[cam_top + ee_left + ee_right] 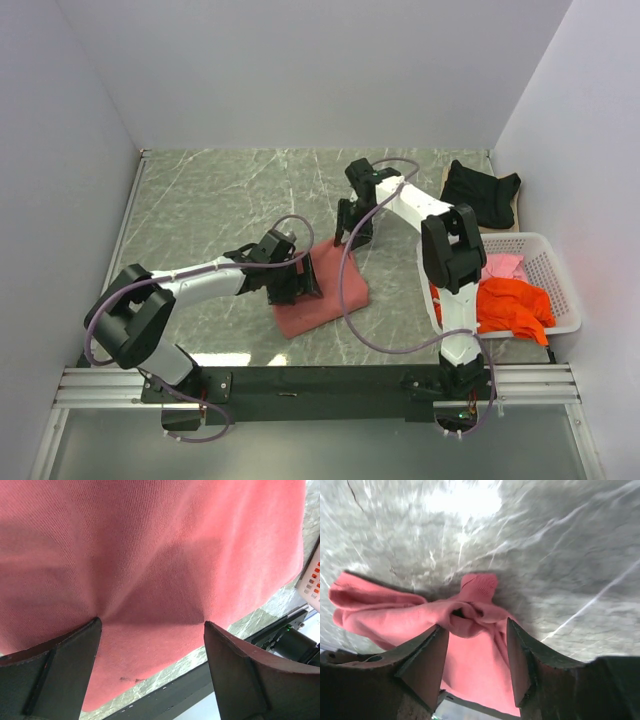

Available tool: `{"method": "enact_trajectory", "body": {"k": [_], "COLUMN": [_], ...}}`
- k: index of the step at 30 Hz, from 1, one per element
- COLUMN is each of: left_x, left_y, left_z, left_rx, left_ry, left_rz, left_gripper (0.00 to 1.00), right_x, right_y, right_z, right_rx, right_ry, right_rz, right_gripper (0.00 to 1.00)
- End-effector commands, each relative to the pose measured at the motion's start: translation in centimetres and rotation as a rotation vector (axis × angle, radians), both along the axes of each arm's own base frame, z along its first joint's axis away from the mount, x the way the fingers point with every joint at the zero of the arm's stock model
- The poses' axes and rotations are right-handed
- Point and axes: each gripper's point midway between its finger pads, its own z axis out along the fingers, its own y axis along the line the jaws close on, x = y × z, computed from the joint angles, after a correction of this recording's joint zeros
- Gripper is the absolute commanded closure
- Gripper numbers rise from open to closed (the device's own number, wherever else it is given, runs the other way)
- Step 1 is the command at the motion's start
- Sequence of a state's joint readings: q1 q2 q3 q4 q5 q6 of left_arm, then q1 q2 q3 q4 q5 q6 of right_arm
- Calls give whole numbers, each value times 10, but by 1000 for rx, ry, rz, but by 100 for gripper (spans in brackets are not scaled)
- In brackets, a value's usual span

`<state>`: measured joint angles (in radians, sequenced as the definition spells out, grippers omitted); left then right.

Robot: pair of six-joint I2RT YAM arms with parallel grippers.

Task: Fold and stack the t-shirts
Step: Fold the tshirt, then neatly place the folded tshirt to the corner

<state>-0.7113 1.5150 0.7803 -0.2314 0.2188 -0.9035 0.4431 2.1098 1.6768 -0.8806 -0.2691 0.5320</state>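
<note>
In the middle of the table, towards its near edge, a large, soft, dusty brick-red t-shirt (pixel 335 295) is laid as a folded, roughly rectangular bundle, set at a slant on the grey-green marbled table top (pixel 220 200). Its near half is pressed down by the left gripper (pixel 292 283). In the left wrist view the jaws are spread wide, both fingertips (pixel 95 625) are planted on the flat cloth, and nothing is pinched between them.

The far corner of the shirt is met by the right gripper (pixel 352 235). In the right wrist view the jaws are set partly apart and the gap between them is filled by a crumpled bunch of the red cloth (pixel 470 617). That bunch is not actually clamped.

To the right, just beside the right arm, a white plastic lattice basket (pixel 560 270) is placed against the wall. In it a bright orange t-shirt (pixel 512 305) is heaped at the near end and a pink t-shirt (pixel 505 265) is seen behind it. Beyond the basket, in the far right corner and well apart from the red shirt, a crumpled black t-shirt (pixel 478 195) is lying.
</note>
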Motion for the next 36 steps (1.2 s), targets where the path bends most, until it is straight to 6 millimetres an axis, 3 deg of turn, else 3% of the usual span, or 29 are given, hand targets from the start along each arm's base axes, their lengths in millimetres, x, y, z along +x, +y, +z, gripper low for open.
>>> {"method": "enact_trajectory", "body": {"k": [1,6,8,9,11,12,15,22,29,36], "left_x": [5,20,28,31,35,35,30,16,0,-6], "left_y": [0,12,11,12,15,15,26,46,50,49], "left_z": [1,17,32,40,44,41,25,-6,-44,-56], "left_rx": [38,116,111,112,113,121,169,220,250,244], "left_ry": [-30,-69,-101,-117,-120,-109,-54,15,99,125], "left_rz": [-11,48,75,90,109,110,125,150,118,102], "left_gripper": [10,9,8,7,6,7,8,9,11,12], "right_x": [25,9,-7,-20,-26,-38,-54,-58,-63,-87], "right_y": [-3,-6,-7,-11,-12,-17,-19,-21,-17,-5], "right_z": [47,65,61,48,48,36,27,6,-17,-41], "right_rx": [70,155,187,189,224,222,294,323,331,295], "right_ry": [-160,-171,-157,-122,-142,-113,-84,-101,-57,-22], "right_rz": [-52,9,58,71,97,98,114,136,164,221], "right_gripper": [40,31,27,27,26,26,25,25,24,21]}}
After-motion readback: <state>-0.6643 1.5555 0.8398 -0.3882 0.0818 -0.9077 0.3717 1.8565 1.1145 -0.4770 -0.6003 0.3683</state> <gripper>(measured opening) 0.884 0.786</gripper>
